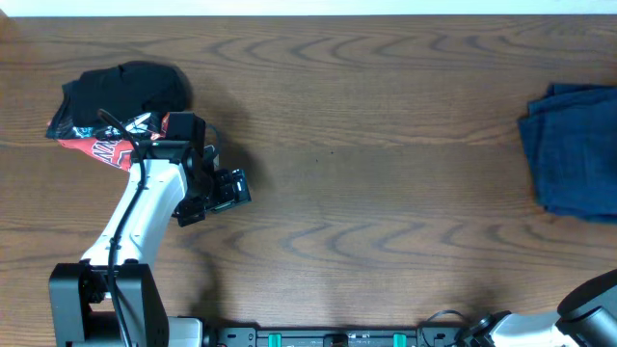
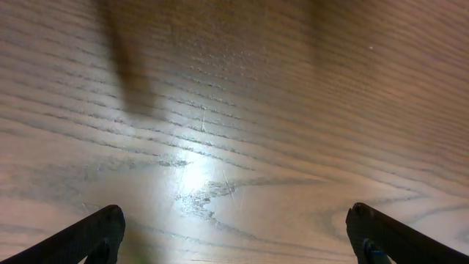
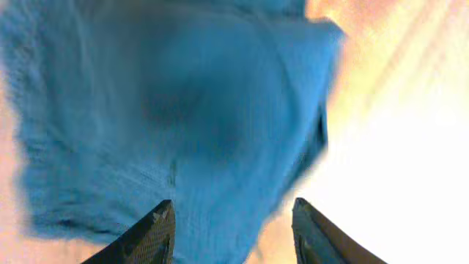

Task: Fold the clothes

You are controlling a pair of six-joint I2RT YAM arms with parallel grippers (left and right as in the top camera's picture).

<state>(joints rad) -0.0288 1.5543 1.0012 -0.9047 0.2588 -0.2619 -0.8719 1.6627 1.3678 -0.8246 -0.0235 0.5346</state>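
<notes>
A folded dark blue garment (image 1: 574,149) lies at the table's right edge. At the far left a black garment (image 1: 125,89) sits bunched on a red-black-white printed one (image 1: 104,146). My left gripper (image 1: 227,188) hovers just right of that pile, over bare wood. In the left wrist view the left gripper (image 2: 234,213) is wide open with nothing between its fingers. In the right wrist view my right gripper (image 3: 232,204) has its jaws apart above the blurred blue cloth (image 3: 183,117). In the overhead view only part of the right arm (image 1: 593,299) shows, at the bottom right corner.
The wooden table (image 1: 386,193) runs between the two piles. The left arm's base (image 1: 96,304) stands at the front left, and a rail (image 1: 328,337) runs along the front edge.
</notes>
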